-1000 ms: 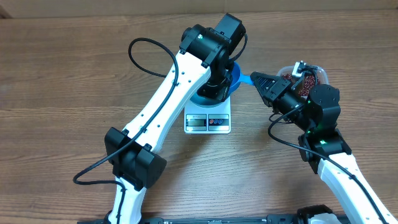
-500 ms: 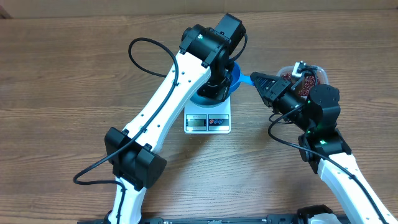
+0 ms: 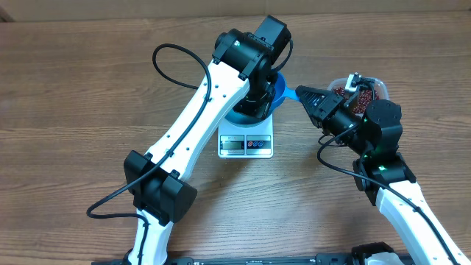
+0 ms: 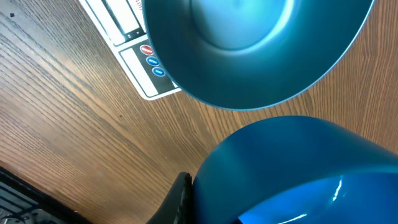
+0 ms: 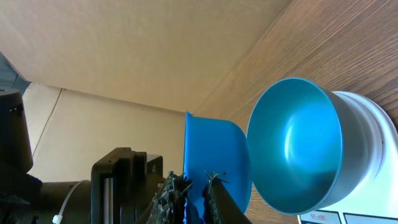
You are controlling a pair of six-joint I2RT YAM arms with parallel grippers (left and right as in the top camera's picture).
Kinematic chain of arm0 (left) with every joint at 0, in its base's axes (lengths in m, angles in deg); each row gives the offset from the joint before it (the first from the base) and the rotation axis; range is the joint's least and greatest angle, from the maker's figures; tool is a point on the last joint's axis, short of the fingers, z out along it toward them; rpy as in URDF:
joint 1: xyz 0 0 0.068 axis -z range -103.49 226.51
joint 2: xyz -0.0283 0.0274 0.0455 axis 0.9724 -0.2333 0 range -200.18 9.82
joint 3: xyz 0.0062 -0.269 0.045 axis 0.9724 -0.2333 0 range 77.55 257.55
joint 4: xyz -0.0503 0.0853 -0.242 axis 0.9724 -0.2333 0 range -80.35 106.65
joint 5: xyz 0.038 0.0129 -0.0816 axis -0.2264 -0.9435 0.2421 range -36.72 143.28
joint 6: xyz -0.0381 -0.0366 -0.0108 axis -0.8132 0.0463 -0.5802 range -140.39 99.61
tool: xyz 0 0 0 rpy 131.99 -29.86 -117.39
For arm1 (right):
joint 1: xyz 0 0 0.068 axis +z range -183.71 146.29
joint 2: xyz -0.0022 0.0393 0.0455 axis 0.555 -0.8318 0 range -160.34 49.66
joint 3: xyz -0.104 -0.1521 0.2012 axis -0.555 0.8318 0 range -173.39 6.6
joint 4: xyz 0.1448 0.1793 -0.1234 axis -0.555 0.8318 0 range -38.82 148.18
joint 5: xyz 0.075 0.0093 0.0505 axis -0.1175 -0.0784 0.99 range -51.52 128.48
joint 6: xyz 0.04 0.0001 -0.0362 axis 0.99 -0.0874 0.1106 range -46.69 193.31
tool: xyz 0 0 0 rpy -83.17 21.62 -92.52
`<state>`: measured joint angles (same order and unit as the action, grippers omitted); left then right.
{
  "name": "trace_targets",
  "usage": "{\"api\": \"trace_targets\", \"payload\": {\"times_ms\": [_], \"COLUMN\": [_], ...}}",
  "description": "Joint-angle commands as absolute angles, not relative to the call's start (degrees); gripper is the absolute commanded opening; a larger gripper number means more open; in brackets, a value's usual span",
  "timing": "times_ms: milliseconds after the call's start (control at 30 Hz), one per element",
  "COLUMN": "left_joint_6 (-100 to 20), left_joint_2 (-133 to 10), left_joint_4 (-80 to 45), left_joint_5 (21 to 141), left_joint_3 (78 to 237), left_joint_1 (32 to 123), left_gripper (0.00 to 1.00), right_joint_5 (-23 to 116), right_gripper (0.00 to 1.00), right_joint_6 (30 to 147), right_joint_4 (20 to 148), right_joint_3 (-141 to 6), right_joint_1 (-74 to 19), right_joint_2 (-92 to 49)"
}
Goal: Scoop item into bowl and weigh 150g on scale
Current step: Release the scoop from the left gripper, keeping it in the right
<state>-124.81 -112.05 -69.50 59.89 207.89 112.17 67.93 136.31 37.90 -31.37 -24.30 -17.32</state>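
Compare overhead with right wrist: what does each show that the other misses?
Only overhead: the tub of beans. Only right wrist: the inside of the bowl, with no beans visible in it. Both: the scoop at the right end effector, next to the bowl, and the scale.

Bowl (image 5: 298,149) on scale (image 3: 246,144), mid-table; tub (image 3: 375,87) w/ beans (image 3: 341,91) to right.

Bowl (image 5: 298,149) on the scale (image 3: 246,144): glossy teal-blue. Scale white, with red and blue buttons (image 4: 152,61). Scoop (image 5: 217,155) beside scale: bright blue. Beans (image 3: 359,99) near scale: maroon. Table (image 3: 73,110): brown wood grain. My arm links (image 3: 195,125) white, joints black.
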Motion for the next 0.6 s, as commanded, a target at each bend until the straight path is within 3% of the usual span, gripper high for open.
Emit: {"api": "trace_targets", "payload": {"times_ms": [0, 100, 267, 300, 400, 467, 567], "left_joint_6": [-123.21, -123.21, -123.21, -123.21, -123.24, -123.24, -123.19], "left_joint_2": [-111.06, -111.06, -111.06, -111.06, -111.06, -111.06, -111.06], "left_joint_4": [-69.63, -69.66, -69.63, -69.63, -69.63, -69.59, -69.46], "left_joint_5": [58.86, 58.84, 58.84, 58.84, 58.84, 58.86, 58.84], "left_joint_3": [209.01, 209.01, 209.01, 209.01, 209.01, 209.01, 209.01], "left_joint_1": [112.93, 112.93, 112.93, 112.93, 112.91, 112.91, 112.91], "left_gripper": [0.04, 0.04, 0.05, 0.09, 0.43, 0.97, 1.0], "right_joint_5": [68.76, 69.04, 69.39, 69.42, 69.42, 69.39, 69.39], "right_gripper": [0.12, 0.04, 0.04, 0.04, 0.04, 0.04, 0.04], "right_joint_6": [135.86, 135.88, 135.88, 135.88, 135.86, 135.86, 135.86], "right_joint_4": [37.7, 37.72, 37.72, 37.72, 37.75, 37.75, 37.75], "right_joint_3": [-32.25, -32.25, -32.25, -32.25, -32.25, -32.25, -32.25], "right_joint_1": [-24.02, -24.02, -24.02, -24.02, -24.02, -24.02, -24.02], "right_joint_2": [-17.34, -17.34, -17.34, -17.34, -17.34, -17.34, -17.34]}}
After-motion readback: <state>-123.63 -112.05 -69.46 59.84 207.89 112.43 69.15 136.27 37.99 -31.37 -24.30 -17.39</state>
